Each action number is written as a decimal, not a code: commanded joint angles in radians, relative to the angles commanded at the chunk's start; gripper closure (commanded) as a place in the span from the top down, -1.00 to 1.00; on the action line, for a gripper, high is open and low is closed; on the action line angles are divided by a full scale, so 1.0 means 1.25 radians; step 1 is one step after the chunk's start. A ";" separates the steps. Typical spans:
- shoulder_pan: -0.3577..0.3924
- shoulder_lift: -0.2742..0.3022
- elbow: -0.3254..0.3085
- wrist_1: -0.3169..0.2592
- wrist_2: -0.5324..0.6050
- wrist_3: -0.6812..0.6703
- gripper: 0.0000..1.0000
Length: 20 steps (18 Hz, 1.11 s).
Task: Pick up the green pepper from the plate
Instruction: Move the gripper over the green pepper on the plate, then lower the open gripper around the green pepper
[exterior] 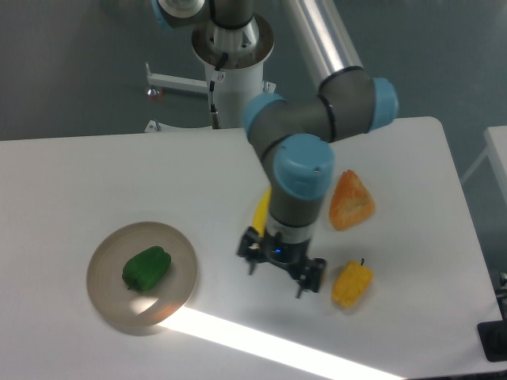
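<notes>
The green pepper is a small glossy dark-green lump lying near the middle of the round beige plate at the left of the white table. My gripper hangs over the table's middle, well to the right of the plate and apart from it. Its two dark fingers point down with a gap between them and nothing is held.
A yellow-orange pepper lies just right of the gripper. An orange wedge-shaped item sits behind it. A yellow object is partly hidden behind the arm's wrist. The arm's base stands at the table's back edge.
</notes>
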 joint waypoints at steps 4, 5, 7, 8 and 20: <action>-0.041 0.009 -0.057 0.013 0.001 -0.036 1.00; -0.048 0.015 -0.076 0.024 0.001 -0.036 1.00; -0.061 0.034 -0.116 0.049 0.000 -0.037 1.00; -0.069 0.043 -0.131 0.058 -0.001 -0.037 1.00; -0.123 0.065 -0.245 0.112 -0.001 0.023 1.00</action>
